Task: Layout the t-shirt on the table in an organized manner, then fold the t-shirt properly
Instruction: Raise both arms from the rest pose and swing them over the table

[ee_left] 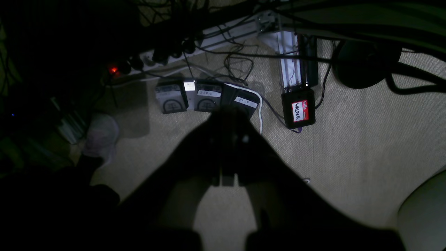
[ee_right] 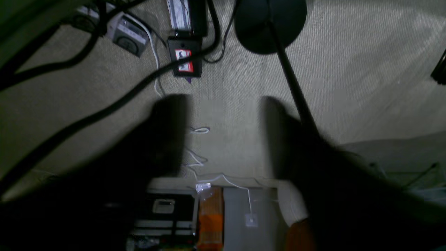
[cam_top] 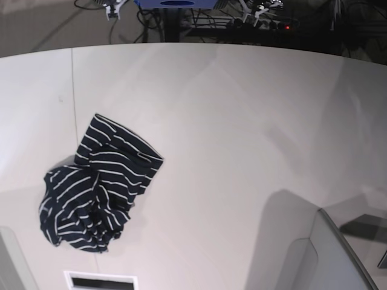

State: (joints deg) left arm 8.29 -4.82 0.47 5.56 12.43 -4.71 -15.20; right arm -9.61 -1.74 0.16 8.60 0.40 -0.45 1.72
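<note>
The t-shirt (cam_top: 97, 187) is seen in the base view as a crumpled heap, dark navy with thin white stripes, lying on the white desk (cam_top: 242, 121) toward its left edge and nearer the front edge than the curved far edge. Its cloth is bunched and folded over itself, so that neither sleeves nor neckband can be told apart. A thin seam line (cam_top: 73, 96) is drawn across the desk from the far edge down toward the heap. The rest of the white top is spread to the right of the shirt, and a grey angular part (cam_top: 329, 254) is seen at the front right corner. Neither tool is shown over the desk in the base view. In the left wrist view the left tool (ee_left: 228, 118) is seen as a dark silhouette above a beige carpeted floor (ee_left: 348, 157), its jaws pressed together with nothing between them. Beyond it on the floor a row of pedals (ee_left: 205, 99) with handwritten labels, a power strip (ee_left: 163, 57) with a red light and a black box with a red name sticker (ee_left: 299, 108) are laid out. In the right wrist view the right tool (ee_right: 223, 136) is seen blurred, its two dark fingers (ee_right: 170, 132) standing well apart with only the floor showing between them; nothing is grasped.
</note>
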